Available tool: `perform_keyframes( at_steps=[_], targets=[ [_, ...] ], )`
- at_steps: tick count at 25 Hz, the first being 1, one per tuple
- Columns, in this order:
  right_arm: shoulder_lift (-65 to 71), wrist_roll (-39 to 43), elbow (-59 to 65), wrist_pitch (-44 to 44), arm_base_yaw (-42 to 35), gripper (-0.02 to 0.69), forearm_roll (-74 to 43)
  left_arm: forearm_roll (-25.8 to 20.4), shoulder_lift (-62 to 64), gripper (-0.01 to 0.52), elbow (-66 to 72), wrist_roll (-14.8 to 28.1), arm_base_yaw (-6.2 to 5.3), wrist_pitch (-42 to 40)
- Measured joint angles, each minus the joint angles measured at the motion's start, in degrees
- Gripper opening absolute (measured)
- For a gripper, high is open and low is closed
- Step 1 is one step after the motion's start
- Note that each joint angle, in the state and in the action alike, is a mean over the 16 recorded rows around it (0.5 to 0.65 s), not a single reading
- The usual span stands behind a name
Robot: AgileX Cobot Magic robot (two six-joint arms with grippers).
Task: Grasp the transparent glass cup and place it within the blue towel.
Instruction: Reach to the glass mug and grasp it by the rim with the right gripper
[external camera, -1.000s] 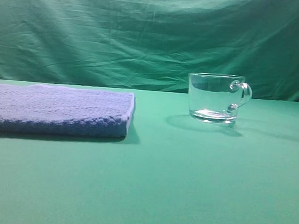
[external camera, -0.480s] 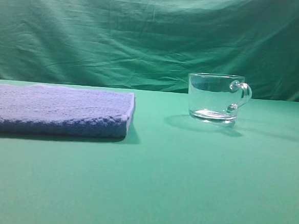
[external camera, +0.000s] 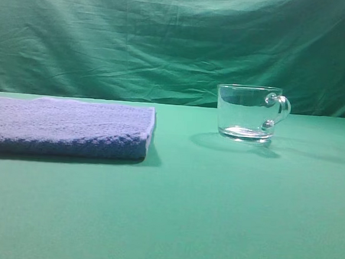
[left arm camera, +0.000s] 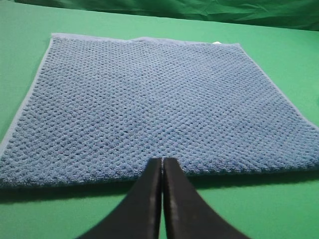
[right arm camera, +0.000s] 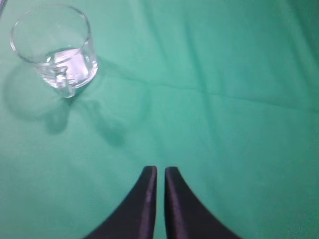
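Standing upright, transparent glass cup, green cloth

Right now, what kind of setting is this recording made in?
Probably a staged test bench, not a home: a green cloth covers the table, a creased green backdrop hangs behind, and only a towel and a glass cup are laid out.

— How does the left hand stand?
— Its two dark fingers lie pressed together along their length, tips meeting, pointing forward and low.
— And the right hand?
— Its fingers show a thin gap between the tips, holding nothing. Neither arm appears in the high view.
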Motion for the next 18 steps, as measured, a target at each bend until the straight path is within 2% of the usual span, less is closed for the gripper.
perform_keyframes(
  at_steps=[8, 11, 14, 16, 18],
  targets=[
    [15.51, -1.16, -9.19, 0.62, 4.67, 0.495, 0.80, 0.00, 0.00, 0.000, 0.00, 0.00, 0.00, 0.00],
    [20.10, -1.28, -11.29, 0.05, 5.51, 0.582, 0.91, 0.00, 0.00, 0.000, 0.00, 0.00, 0.00, 0.00],
    [23.99, -1.32, -12.64, -1.30, 6.04, 0.603, 0.94, 0.00, 0.00, 0.000, 0.00, 0.00, 0.00, 0.00],
    [26.22, -1.34, -13.21, -2.54, 6.23, 0.576, 0.95, 0.00, 0.00, 0.000, 0.00, 0.00, 0.00, 0.00],
    [28.10, -1.35, -13.59, -3.92, 6.32, 0.520, 0.96, 0.00, 0.00, 0.000, 0.00, 0.00, 0.00, 0.00]
  ],
)
